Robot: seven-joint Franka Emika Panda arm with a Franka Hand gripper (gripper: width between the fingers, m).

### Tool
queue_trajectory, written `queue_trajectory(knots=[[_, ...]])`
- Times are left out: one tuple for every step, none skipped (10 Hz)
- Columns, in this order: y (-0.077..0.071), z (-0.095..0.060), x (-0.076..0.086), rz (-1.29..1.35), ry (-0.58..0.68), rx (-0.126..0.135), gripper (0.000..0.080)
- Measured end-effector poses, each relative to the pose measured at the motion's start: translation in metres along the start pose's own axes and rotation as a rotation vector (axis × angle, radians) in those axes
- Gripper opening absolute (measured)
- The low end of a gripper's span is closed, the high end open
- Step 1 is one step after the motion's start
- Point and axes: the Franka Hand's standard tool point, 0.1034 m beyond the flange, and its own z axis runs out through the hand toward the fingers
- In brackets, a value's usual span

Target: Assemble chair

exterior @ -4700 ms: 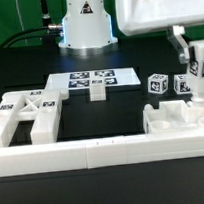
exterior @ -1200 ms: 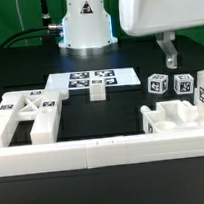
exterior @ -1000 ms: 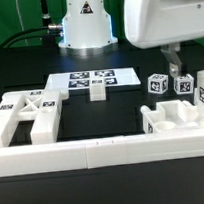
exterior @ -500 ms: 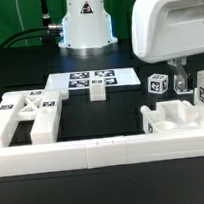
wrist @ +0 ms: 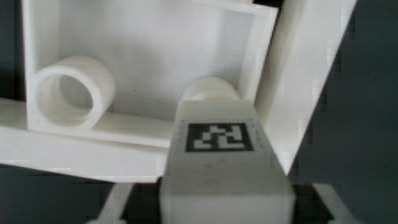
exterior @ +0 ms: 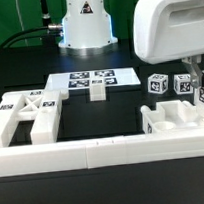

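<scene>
The hand [exterior: 193,80] is clenched on a short tagged post [wrist: 221,150] of the chair. This post stands in the corner of the white boxy frame part to the exterior view's right of the marker board [exterior: 91,83].

The exterior view shows this post and 2 small tagged cubes in that spot. The cube nearest the marker board stands apart from the hand. The other cube also stands free, and the gripped post is at the right edge of this view, under the big white wrist housing [exterior: 168,24].

The wrist view shows the grip itself. The post fills the gap of the hand [wrist: 221,200], with its square tag facing the camera. Just past it lies the boxy frame part [wrist: 160,60], whose raised ring [wrist: 68,95] sits beside an upright wall. In the exterior view this frame part [exterior: 177,116] lies right of the marker board and nearer the camera, close under the hand.

Only the exterior view shows the rest:
- 1 ladder-like frame lies left of the marker board.
- The robot base [exterior: 83,16] stands behind the marker board.
- The long low border wall [exterior: 94,151] runs in front of the marker board.
</scene>
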Motion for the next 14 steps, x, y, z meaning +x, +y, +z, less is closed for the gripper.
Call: queue_trajectory(knots=[[0.0000, 0.0000, 0.0000, 0.019, 0.000, 0.000, 0.0285], [0.0000, 0.0000, 0.0000, 0.016, 0.000, 0.000, 0.0285], [-0.0016, 0.0004, -0.0001, 0.088, 0.003, 0.007, 0.0285], [-0.0053, 0.0006, 0.0002, 0.244, 0.016, 0.018, 0.0285], [-0.0067, 0.0007, -0.0009, 0.330, 0.020, 0.016, 0.0285], [-0.0072, 0.0009, -0.0014, 0.458, 0.027, 0.015, 0.0285], [-0.0078, 0.0013, -0.0022, 0.548, 0.033, 0.014, 0.0285], [-0.0081, 0.0017, -0.0021, 0.675, 0.040, 0.015, 0.0285], [-0.0076, 0.0018, -0.0019, 0.761, 0.043, 0.019, 0.0287], [-0.0073, 0.0018, -0.0020, 0.828, 0.040, 0.026, 0.0287], [-0.0072, 0.0020, -0.0021, 0.923, 0.039, 0.030, 0.0287], [-0.0074, 0.0020, -0.0022, 0.998, 0.036, 0.032, 0.0287], [-0.0076, 0.0020, -0.0022, 1.096, 0.035, 0.033, 0.0287], [-0.0077, 0.0022, -0.0023, 1.178, 0.032, 0.038, 0.0287]])
